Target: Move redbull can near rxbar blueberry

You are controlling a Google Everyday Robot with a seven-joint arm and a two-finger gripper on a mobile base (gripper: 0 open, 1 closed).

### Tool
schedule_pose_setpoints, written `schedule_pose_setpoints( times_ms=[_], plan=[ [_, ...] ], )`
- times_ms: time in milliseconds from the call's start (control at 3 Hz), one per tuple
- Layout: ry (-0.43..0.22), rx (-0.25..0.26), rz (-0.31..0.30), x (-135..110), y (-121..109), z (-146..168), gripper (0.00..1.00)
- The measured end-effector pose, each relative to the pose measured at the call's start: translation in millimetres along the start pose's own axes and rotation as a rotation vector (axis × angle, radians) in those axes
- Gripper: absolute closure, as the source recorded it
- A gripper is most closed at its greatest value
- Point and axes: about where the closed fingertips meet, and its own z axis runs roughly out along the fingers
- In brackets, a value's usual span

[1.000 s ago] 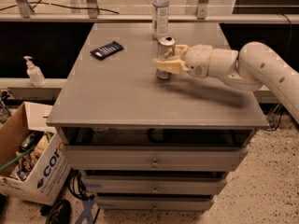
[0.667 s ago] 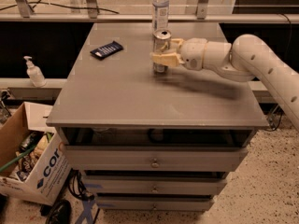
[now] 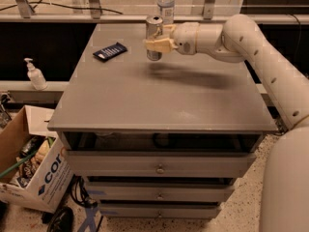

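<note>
1. Nearest, on the floor at left: an open cardboard box (image 3: 36, 178) stuffed with odds and ends. Beside it is the front of the grey cabinet, with its stack of drawers (image 3: 159, 167).
2. Grey table top (image 3: 159, 105) above the drawers. A soft shadow lies on it under the arm.
3. Left of the table, on a lower ledge: a white pump bottle (image 3: 35, 75), well apart from the work.
4. Far left part of the top: the rxbar blueberry (image 3: 110, 51), a flat dark wrapper lying slightly askew.
5. To its right, far centre: the redbull can (image 3: 153, 25), upright. The gripper (image 3: 153, 44) has its tan fingers clamped across the can's middle, with the rim and tab showing above them. The can's base is clear of the top. The white arm (image 3: 260, 47) reaches in from the right.
6. Handling, my guess:
   - The thin metal wall is stiff enough but will dent under a hard squeeze.
   - The smooth skin is likely slick.
   - The weight is unknown, since I can't say whether it is full or empty.
   - The mid-body hold looks right: it keeps the can plumb for the short carry left to the bar.
   - Set it down beside the wrapper, not on it.
7. Farthest: a clear water bottle (image 3: 166, 6) at the back edge, just behind the can. It could get knocked.
</note>
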Motion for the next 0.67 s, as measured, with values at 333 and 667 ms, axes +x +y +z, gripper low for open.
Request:
schedule_pose_setpoints(
  times_ms=[333,667],
  plan=[
    [0.029,-0.004,-0.005,-18.9,-2.6,25.4,1.00],
    [0.048,0.032,-0.006,-34.1,2.5,47.8,1.00]
  ],
)
